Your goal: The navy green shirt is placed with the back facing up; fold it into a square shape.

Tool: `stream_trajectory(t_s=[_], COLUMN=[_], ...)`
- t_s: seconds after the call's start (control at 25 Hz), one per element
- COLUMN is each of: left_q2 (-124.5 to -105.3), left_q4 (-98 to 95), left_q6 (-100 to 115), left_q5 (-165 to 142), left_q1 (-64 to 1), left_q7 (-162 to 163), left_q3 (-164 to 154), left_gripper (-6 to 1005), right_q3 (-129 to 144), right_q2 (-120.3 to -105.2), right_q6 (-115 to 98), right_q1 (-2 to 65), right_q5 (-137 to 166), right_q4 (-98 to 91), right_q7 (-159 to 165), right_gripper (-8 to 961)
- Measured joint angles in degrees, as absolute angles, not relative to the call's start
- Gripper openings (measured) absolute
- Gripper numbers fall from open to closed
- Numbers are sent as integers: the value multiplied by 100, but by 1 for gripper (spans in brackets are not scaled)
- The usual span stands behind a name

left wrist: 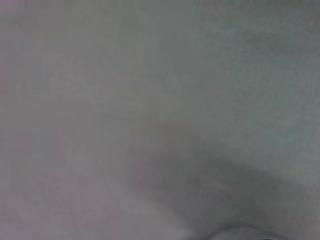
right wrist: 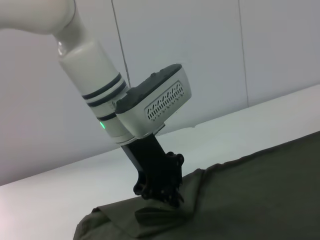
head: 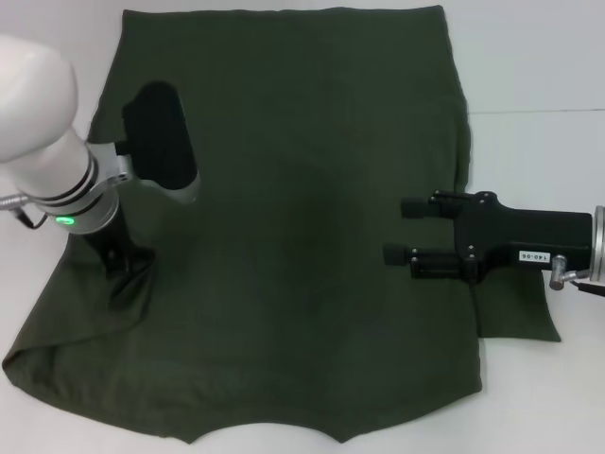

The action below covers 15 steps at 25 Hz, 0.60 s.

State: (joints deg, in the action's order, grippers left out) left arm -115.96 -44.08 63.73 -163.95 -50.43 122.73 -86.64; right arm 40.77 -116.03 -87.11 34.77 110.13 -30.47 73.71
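while the navy green shirt (head: 302, 246) lies spread flat on the white worktop (head: 539, 57), i judge the fold barely started: no panel is turned over the body yet. the sleeve on the shirt's right side sticks out under my right arm, unfolded. on the shirt's left side the sleeve cloth looks bunched and slightly lifted where my left claw (head: 121, 265) presses in. left to do, as i see it: both sides folded in toward the shirt's middle, then the length doubled up to make a square.

left claw: it's down at the shirt's left sleeve, by that edge. in the right wrist view the left claw (right wrist: 159, 196) sits right in the fabric with a ridge of cloth puckered around it, so it's touching and probably pinching the sleeve, the tips are buried and it's clenched. left wrist view shows only blank grey, no help.

right claw (head: 402, 230): it hovers over the shirt's right edge, just inside it, tips pointing toward the shirt's middle. fingers (head: 416, 206) are spread with a clear gap, released, holding nothing; can't say whether it touches the cloth.
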Motion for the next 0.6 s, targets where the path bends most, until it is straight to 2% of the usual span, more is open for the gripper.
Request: stream_trajectory(t_s=[0.28,0.6], left_q2=[-11508,-11498], left_q4=[-4545,-4340], left_q6=[6498,6610], left_q5=[-16401,-16400], left_q1=[-5390,-5975], left_q7=[12310,12603], left_q3=[-9337,-10709], left_gripper=[24,43], right_q3=[4078,4066], right_q2=[-11623,-11644], right_q6=[-8593,-8530], right_q1=[3445,3392], right_q5=[11013,11013], right_q4=[-3036,-2945], right_q7=[7374,7377], right_gripper=[824,824])
